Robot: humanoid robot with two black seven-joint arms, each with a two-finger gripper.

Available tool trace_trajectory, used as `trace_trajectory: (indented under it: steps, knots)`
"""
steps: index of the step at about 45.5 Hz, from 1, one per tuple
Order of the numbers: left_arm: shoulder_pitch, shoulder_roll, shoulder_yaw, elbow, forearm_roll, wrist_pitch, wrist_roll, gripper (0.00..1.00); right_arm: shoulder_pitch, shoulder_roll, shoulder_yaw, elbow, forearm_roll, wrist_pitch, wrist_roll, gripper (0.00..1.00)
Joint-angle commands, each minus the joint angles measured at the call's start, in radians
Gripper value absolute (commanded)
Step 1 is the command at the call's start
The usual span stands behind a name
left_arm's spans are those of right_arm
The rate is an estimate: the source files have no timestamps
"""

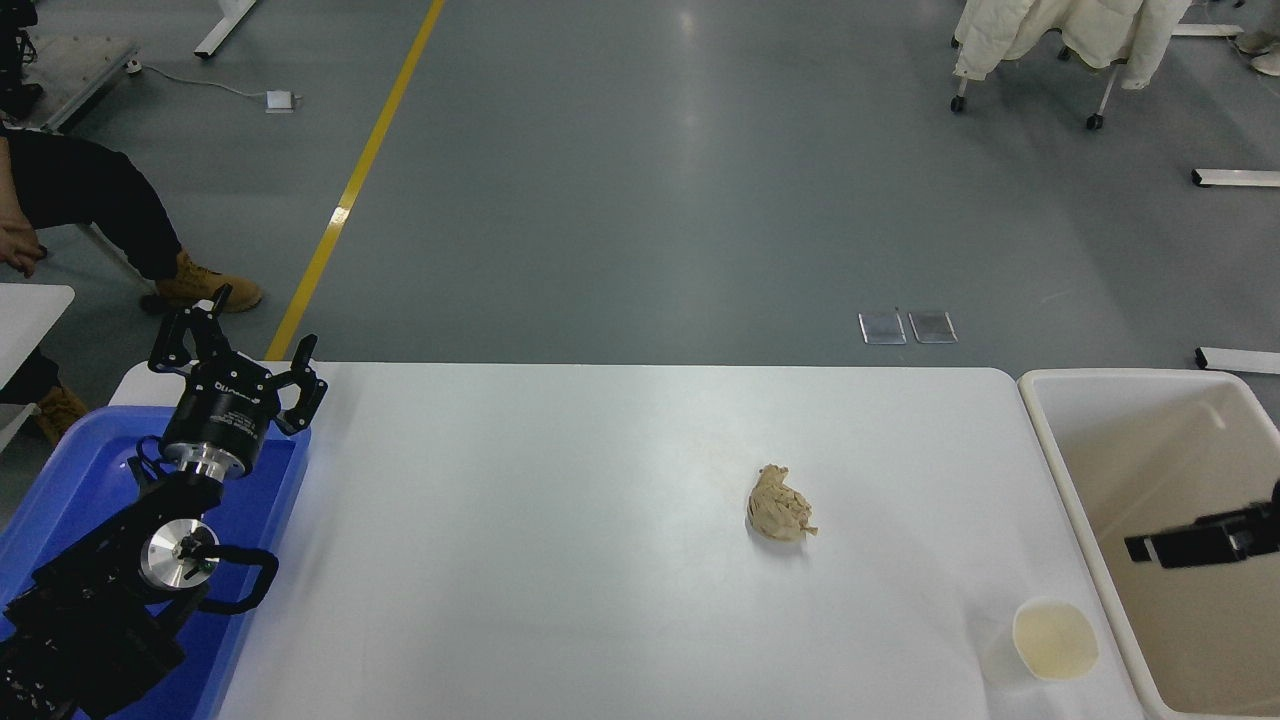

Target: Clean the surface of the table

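The white table surface (560, 520) fills the middle of the head view. A crumpled tan paper ball (779, 505) lies on it right of centre. A white paper cup (1054, 640) stands upright near the front right corner. My right gripper (1150, 548) comes in low from the right edge over the cream-white bin (1062, 460), right of the cup and apart from it; only its dark tips show. My left gripper (235, 345) is parked at the lower left over the blue tray (60, 490), its fingers spread and empty.
A seated person's legs and tan boots (205, 290) are at the far left beyond the table. A second small white table's corner (30, 310) is at the left edge. A chair with a white coat (1050, 40) stands far back right.
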Motion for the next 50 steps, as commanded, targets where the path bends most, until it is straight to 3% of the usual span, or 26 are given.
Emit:
trace_trajectory:
  steps: [1,29,38,44,48,50]
  knots:
    - [0.000,-0.001,0.000,0.000,0.000,0.000,0.000,1.00,-0.047,0.011,0.026,0.036,-0.013,-0.024,-0.002,0.99]
    - [0.000,-0.001,0.000,0.000,0.000,0.000,0.000,1.00,-0.240,0.187,0.087,-0.123,0.033,-0.133,-0.007,0.96]
    - [0.000,0.001,0.000,0.000,-0.001,0.000,0.000,1.00,-0.283,0.246,0.087,-0.203,0.057,-0.143,-0.002,0.85]
    - [0.000,-0.001,0.000,0.000,-0.001,0.000,0.000,1.00,-0.324,0.269,0.087,-0.243,0.071,-0.176,0.002,0.72]
    - [0.000,-0.001,0.000,0.000,-0.001,-0.001,0.000,1.00,-0.331,0.278,0.086,-0.257,0.079,-0.185,0.004,0.55]
    - [0.000,-0.001,0.000,0.000,0.000,-0.001,0.000,1.00,-0.332,0.281,0.086,-0.260,0.079,-0.192,0.004,0.41]
